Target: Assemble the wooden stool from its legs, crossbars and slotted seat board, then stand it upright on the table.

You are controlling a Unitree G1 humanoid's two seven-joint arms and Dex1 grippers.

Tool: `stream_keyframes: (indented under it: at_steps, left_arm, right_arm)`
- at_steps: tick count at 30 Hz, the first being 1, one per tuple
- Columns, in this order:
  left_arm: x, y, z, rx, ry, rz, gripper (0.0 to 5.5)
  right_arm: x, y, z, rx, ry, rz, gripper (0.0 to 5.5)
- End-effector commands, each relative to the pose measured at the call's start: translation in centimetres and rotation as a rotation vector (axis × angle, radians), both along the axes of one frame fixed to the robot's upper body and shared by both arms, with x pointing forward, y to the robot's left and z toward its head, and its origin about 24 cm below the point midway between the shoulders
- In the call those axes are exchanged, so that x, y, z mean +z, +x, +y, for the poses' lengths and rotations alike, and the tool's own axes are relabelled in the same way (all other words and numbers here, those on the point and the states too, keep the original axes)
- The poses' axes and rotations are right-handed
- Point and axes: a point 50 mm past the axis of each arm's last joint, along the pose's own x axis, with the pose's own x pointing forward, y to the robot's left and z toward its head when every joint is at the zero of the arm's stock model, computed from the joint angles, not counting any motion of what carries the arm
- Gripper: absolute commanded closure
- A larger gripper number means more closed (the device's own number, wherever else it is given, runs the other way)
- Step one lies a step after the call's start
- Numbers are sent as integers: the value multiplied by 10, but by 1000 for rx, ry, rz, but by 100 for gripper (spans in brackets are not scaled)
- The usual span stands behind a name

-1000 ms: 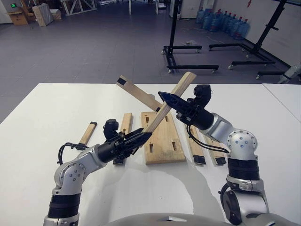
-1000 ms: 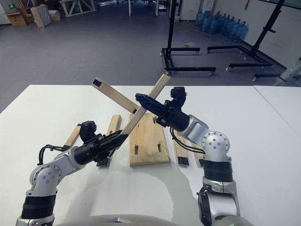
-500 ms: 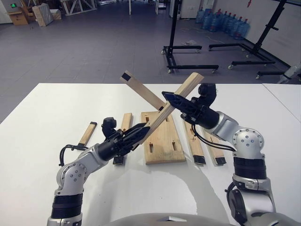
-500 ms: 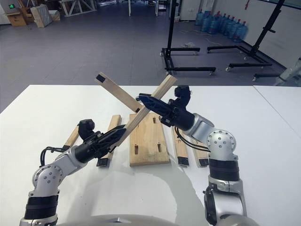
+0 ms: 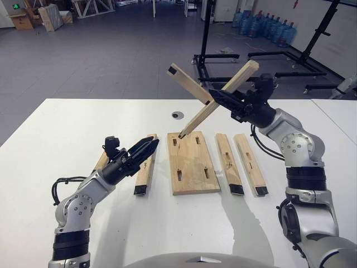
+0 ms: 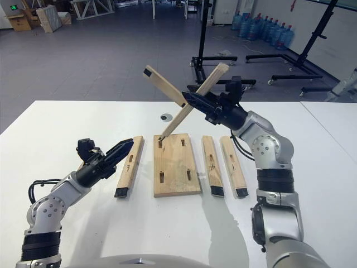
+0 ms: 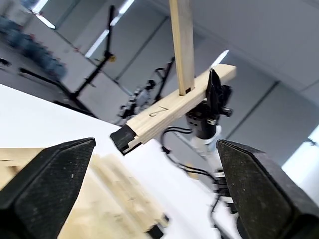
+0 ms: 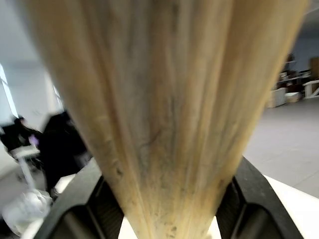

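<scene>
The seat board (image 5: pixel 192 162) lies flat in the middle of the table (image 5: pixel 50 134) with its slots facing up. A long stick (image 5: pixel 196 119) leans over the board's far left corner. Its low end hangs in the air well above the board. A short stick (image 5: pixel 187 81) is fixed by one end to its side near the middle, so the two make a T. The right claw (image 5: pixel 218 97) is closed tight where they meet and holds the T up all by itself. A moment ago the left claw (image 5: pixel 149 146) was pinching the low end of the long stick, and the T sat lower and nearer the front edge. Now the left claw has let go and pulled back to the left. Its fingers (image 7: pixel 55 179) are apart with nothing in them. It hangs over a loose stick (image 5: pixel 144 173) just left of the board. A second stick (image 5: pixel 102 161) lies farther left. A third stick (image 5: pixel 228 166) and a fourth stick (image 5: pixel 251 170) lie right of the board. I think the low end must go into a slot next. With one claw holding, it could wobble. Most of the stool is not built yet.
</scene>
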Motion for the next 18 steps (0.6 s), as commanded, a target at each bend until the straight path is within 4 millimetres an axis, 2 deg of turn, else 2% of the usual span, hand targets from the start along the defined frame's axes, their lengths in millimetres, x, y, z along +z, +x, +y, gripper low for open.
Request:
stream_keyframes:
  at_steps: [1, 5, 9, 11, 14, 18]
  left_arm:
    - [4, 10, 14, 88, 107, -18, 103]
    - [-9, 20, 10, 121, 186, 24, 103]
    - [-16, 27, 0, 108, 221, 31, 103]
    - [-18, 27, 0, 109, 229, 39, 103]
    - [-21, 25, 0, 99, 243, 42, 103]
    - [-20, 30, -1, 95, 258, 42, 103]
  right_arm:
    - [-3, 19, -5, -10, -184, -148, 345]
    - [-29, 26, 5, -6, -293, -251, 345]
    - [-47, 24, -4, -34, -339, -330, 345]
    - [-50, 23, -9, -31, -369, -349, 345]
    - [-45, 22, -15, -38, -377, -405, 345]
    - [-53, 17, -21, -5, -359, -382, 345]
